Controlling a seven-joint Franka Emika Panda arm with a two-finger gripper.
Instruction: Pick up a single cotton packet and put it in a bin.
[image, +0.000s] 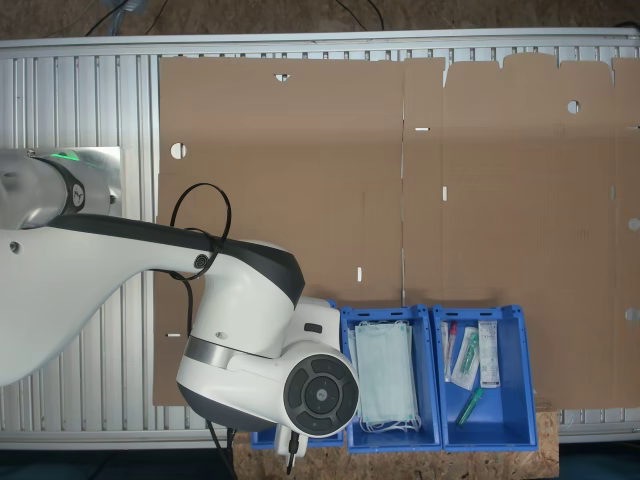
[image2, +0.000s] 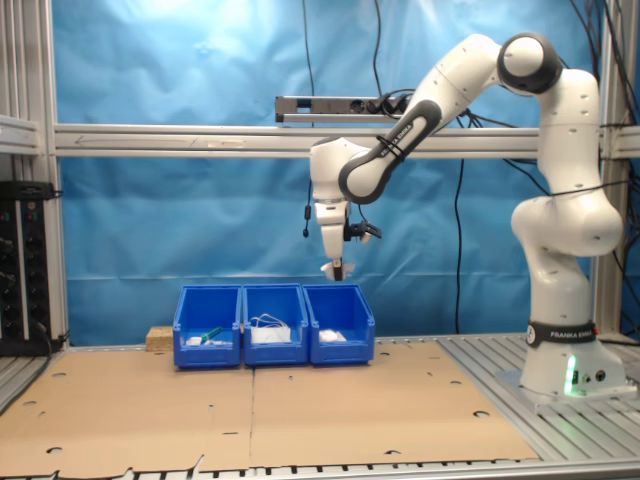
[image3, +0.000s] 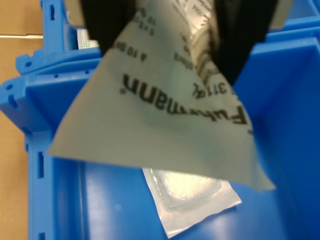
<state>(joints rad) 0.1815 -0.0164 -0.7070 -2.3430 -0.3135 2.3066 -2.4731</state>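
In the first exterior view the arm's white wrist housing covers most of the bin (image: 262, 437), leaving only slivers of blue rim, and hides its contents. In the wrist view the cotton packet (image3: 160, 115) hangs close to the lens, its upper part cut off by the picture's edge and covered by the dark fingers (image3: 107, 22); the print on it is partly blurred. It hides part of a plain white packet (image3: 192, 200) on the bin's floor. In the second exterior view the gripper (image2: 337, 268) is small, but its jaws are nearly closed on the cotton packet.
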